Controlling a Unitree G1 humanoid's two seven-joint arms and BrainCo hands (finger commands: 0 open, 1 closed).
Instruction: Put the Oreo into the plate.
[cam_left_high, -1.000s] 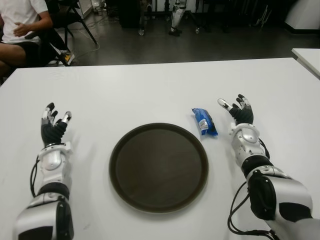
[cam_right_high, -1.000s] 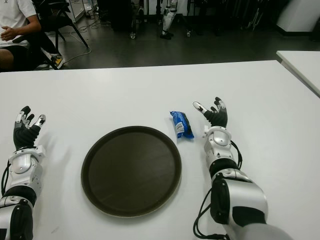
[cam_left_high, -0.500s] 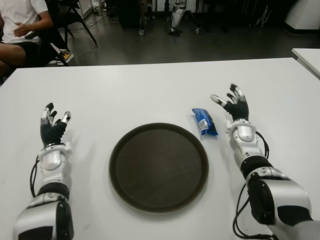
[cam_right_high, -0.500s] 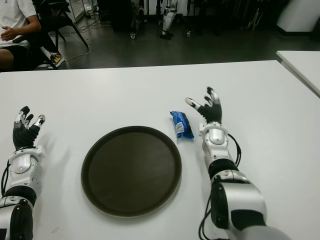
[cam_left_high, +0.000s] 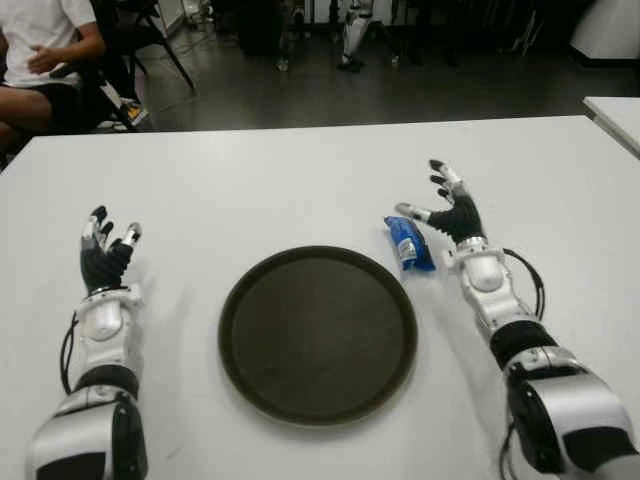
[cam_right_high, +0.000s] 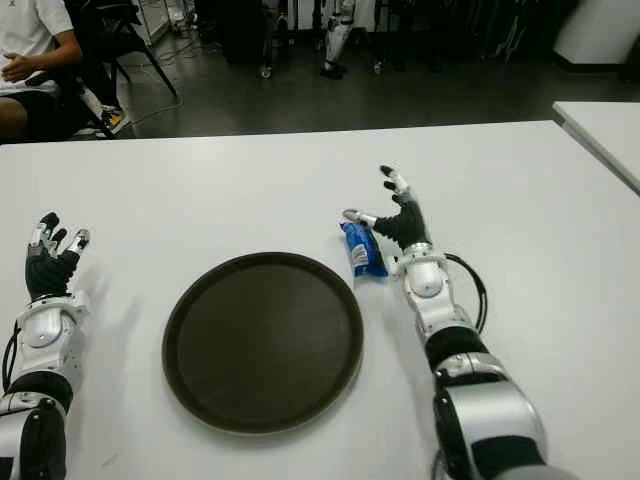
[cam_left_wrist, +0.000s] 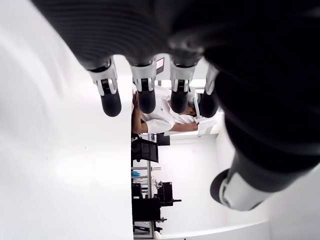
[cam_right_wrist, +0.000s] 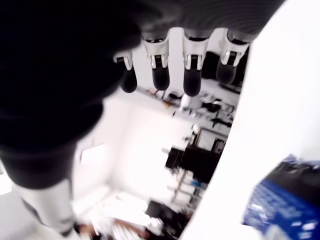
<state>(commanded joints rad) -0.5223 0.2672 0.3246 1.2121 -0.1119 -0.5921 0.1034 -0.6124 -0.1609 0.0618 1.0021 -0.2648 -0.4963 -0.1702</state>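
Looking from left to right across the white table, we see our left hand idle with fingers spread, holding nothing, well left of the round dark plate. Just past the plate's far right edge lies the blue Oreo packet. Our right hand is beside it, fingers splayed apart, thumb reaching over the packet's far end, not gripping. We judge the risk is nudging the slick wrapper away, or pinching only one end so it slips.
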